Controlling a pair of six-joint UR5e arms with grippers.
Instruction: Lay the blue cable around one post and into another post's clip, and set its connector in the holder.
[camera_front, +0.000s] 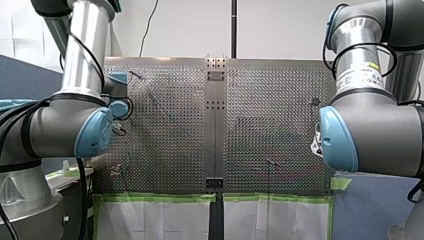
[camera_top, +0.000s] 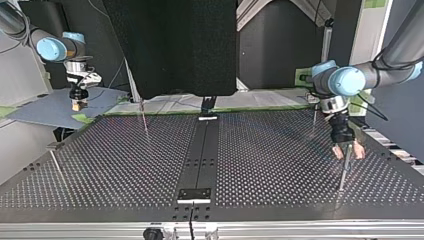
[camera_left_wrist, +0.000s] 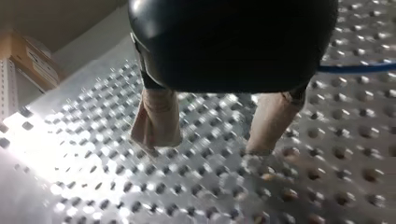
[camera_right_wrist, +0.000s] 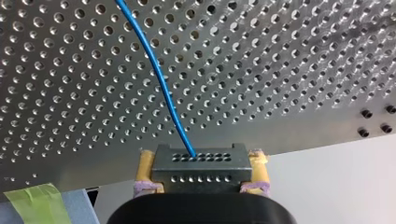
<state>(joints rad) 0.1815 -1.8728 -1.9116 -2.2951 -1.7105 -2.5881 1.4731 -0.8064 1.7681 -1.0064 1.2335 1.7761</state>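
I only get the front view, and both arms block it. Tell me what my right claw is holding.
Observer: In the right wrist view, your right claw is shut on the dark connector.
Operator: Report where the cable goes from there.
Observer: The blue cable leaves the connector's top and runs away over the perforated table.
Operator: Now give me the left claw.
Observer: In the left wrist view, your left claw is open and grips nothing. The top view shows it low over the table, near a thin post at that view's right.
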